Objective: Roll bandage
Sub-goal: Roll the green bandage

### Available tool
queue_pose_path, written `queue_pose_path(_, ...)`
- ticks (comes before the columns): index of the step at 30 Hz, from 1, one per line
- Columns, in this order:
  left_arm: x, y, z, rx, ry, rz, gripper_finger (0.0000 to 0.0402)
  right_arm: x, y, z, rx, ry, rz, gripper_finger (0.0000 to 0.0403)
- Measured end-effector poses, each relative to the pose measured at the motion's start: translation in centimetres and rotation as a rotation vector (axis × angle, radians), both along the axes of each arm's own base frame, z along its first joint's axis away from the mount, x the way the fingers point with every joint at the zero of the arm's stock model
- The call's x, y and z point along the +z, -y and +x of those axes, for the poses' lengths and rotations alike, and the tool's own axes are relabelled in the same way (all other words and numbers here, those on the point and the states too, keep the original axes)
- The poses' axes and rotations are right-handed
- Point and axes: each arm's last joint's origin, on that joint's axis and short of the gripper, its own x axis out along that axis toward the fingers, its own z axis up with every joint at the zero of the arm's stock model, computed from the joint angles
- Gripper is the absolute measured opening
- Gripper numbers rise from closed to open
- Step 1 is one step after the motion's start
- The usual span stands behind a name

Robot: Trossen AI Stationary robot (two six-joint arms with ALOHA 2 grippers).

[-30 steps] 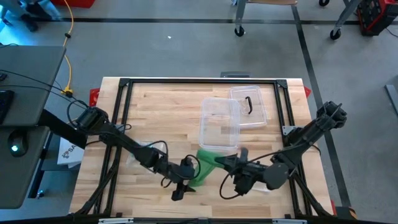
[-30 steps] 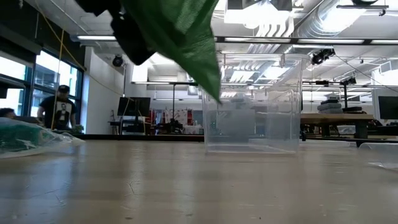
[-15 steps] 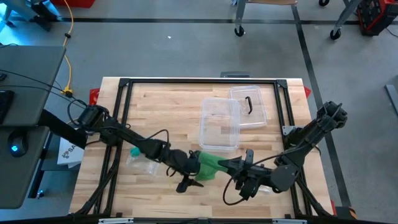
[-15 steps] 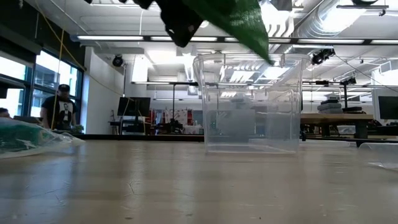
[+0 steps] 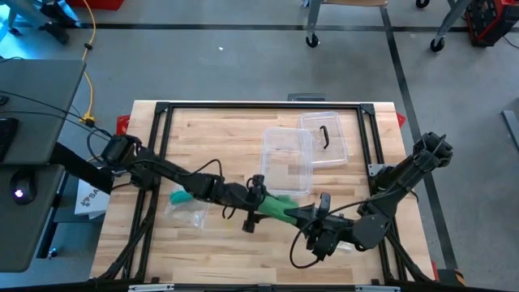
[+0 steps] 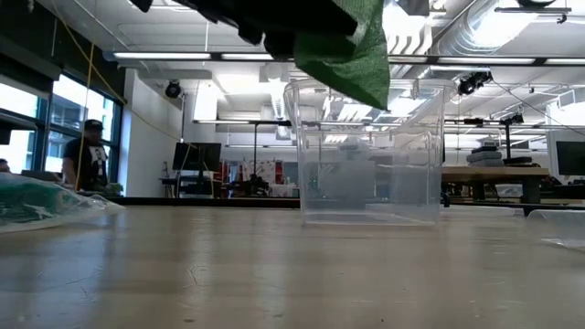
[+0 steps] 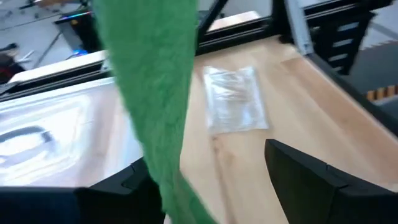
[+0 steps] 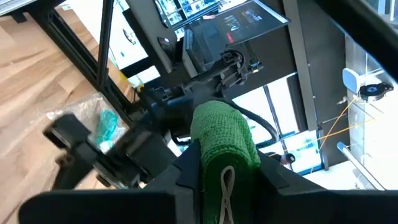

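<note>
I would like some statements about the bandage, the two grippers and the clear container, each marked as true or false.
1. The right gripper holds the green bandage above the table. True.
2. The left gripper is closed tight on the bandage. False: its fingers stand apart, with the green strip hanging between them.
3. The clear container stands on the wooden table with its lid beside it. True.
4. The bandage lies inside the clear container. False: it is held in the air, in front of the container.
5. A plastic bag with something green in it lies on the table under the left arm. True.
</note>
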Motion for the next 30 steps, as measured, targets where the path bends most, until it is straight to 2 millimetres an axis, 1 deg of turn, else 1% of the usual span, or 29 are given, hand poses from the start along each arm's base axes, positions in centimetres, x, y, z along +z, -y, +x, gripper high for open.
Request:
queue_pose_path(3, 0.0, -0.2, 0.1, 0.001, 0.007, 0.023, 0.025, 0.0, 0.0, 0.0, 0.0, 0.005, 0.021, 0.0067)
queue_pose_path(9, 0.9, 0.0, 0.4, -0.022, 0.101, 0.046, 0.0289, -0.1, 0.0, 0.0, -0.001, 0.008, 0.049, 0.0067)
queue_pose_path(11, 0.9, -0.1, 0.4, -0.009, 0.108, 0.061, 0.0299, -0.1, 0.0, 0.0, -0.002, 0.01, 0.057, 0.0067)
queue_pose_path(15, 1.2, -0.1, 0.2, 0.012, 0.11, 0.074, 0.0305, -0.1, 0.0, 0.0, -0.001, 0.011, 0.066, 0.0067)
queue_pose_path(17, 1.4, 0.2, -0.2, 0.023, 0.095, 0.07, 0.0305, -0.1, -0.1, -0.1, -0.001, 0.012, 0.066, 0.0067)
queue_pose_path(21, 2.9, 1.2, -1.7, 0.026, 0.074, 0.006, 0.0305, -0.1, -0.3, -0.5, -0.043, 0.011, 0.058, 0.0067)
queue_pose_path(24, 4.3, 2.3, -3.0, 0.033, 0.101, 0.002, 0.0305, -0.2, -0.5, -0.6, -0.046, 0.005, 0.055, 0.0067)
queue_pose_path(30, 7.3, 3.9, -4.8, 0.096, 0.274, 0.058, 0.0305, -0.4, -0.6, -0.6, 0.017, -0.003, 0.095, 0.0067)
